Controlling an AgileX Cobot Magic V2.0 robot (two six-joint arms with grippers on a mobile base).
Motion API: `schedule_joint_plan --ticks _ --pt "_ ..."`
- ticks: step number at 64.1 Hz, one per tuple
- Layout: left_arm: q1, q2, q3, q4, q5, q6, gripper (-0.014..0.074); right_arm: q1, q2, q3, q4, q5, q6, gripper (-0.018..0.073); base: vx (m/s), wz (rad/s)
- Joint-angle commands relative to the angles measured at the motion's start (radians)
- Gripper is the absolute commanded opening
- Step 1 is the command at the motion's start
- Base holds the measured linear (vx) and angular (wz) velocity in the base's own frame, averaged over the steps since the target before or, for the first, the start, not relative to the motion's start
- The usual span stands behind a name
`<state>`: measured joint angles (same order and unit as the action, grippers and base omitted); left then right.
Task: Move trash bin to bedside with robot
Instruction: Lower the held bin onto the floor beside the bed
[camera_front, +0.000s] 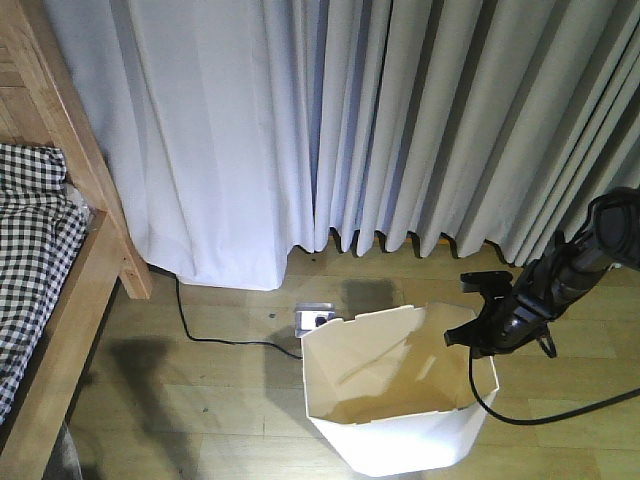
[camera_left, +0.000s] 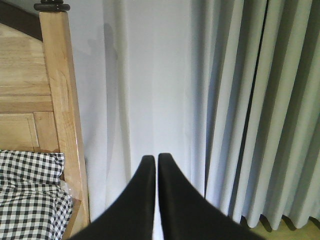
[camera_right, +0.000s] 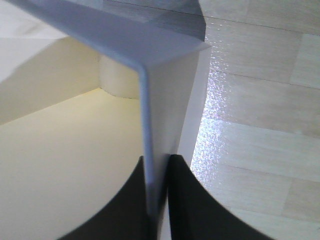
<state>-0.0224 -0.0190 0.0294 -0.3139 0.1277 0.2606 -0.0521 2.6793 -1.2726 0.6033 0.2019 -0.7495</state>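
**Right claw clamped on the bin's rim**

In the front view the bin (camera_front: 395, 400) stands at lower centre on the wood floor (camera_front: 200, 400), well apart from the bed (camera_front: 45, 290) at the left edge. The right arm (camera_front: 560, 275) reaches in from the right, its gripper (camera_front: 472, 335) at the bin's right rim. The right wrist view shows the gripper (camera_right: 159, 165) pinching the thin wall between both fingers (camera_right: 187, 200), one inside and one outside. The left gripper (camera_left: 152, 162) is closed on nothing, tips almost touching, facing the curtain (camera_left: 225, 100), with the bedpost (camera_left: 62, 100) at left. A cable (camera_front: 215, 338) runs across the floor to a white socket (camera_front: 313, 316) behind the bin.
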Motion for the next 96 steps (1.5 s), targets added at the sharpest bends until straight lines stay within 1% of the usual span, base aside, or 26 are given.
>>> schedule_joint_plan --ticks 1,5,8,15,26,33,38,42,50,66,77,86,96 --pt "-0.001 -0.008 0.028 -0.01 -0.065 -0.003 -0.0006 -0.005 -0.045 -0.057 0.087 0.108 -0.042 -0.0003 0.0 0.0" --pt "-0.001 -0.008 0.028 -0.01 -0.065 -0.003 -0.0006 -0.005 -0.025 -0.074 0.138 0.115 -0.078 -0.0003 0.0 0.0" --pt "-0.001 -0.008 0.028 -0.01 -0.065 -0.003 -0.0006 -0.005 -0.013 -0.084 0.195 0.118 -0.115 -0.0003 0.0 0.0" --pt "-0.001 -0.008 0.028 -0.01 -0.065 -0.003 -0.0006 -0.005 0.013 -0.106 0.319 0.136 -0.237 -0.0003 0.0 0.0" --pt "-0.001 -0.008 0.028 -0.01 -0.065 -0.003 -0.0006 -0.005 0.077 -0.157 0.559 0.227 -0.426 -0.0003 0.0 0.0" --pt "-0.001 -0.008 0.028 -0.01 -0.065 -0.003 -0.0006 -0.005 0.115 -0.179 0.697 0.237 -0.501 -0.0003 0.0 0.0" --pt "-0.001 -0.008 0.028 -0.01 -0.065 -0.003 -0.0006 -0.005 0.141 -0.197 0.74 0.239 -0.56 -0.0003 0.0 0.0" --pt "-0.001 -0.008 0.028 -0.01 -0.065 -0.003 -0.0006 -0.005 0.161 -0.221 0.755 0.254 -0.577 -0.0003 0.0 0.0" --pt "-0.001 -0.008 0.028 -0.01 -0.065 -0.003 -0.0006 -0.005 0.196 -0.268 0.753 0.28 -0.579 -0.0003 0.0 0.0" --pt "-0.001 -0.008 0.028 -0.01 -0.065 -0.003 -0.0006 -0.005 0.235 -0.311 0.753 0.281 -0.58 0.0002 0.0 0.0" --pt "-0.001 -0.008 0.028 -0.01 -0.065 -0.003 -0.0006 -0.005 0.248 -0.326 0.751 0.275 -0.582 0.0027 0.0 0.0" --pt "-0.001 -0.008 0.028 -0.01 -0.065 -0.003 -0.0006 -0.005 0.248 -0.326 0.751 0.251 -0.585 0.009 0.0 0.0" --pt "-0.001 -0.008 0.028 -0.01 -0.065 -0.003 -0.0006 -0.005 0.249 -0.325 0.751 0.255 -0.583 0.0212 0.0 0.0"
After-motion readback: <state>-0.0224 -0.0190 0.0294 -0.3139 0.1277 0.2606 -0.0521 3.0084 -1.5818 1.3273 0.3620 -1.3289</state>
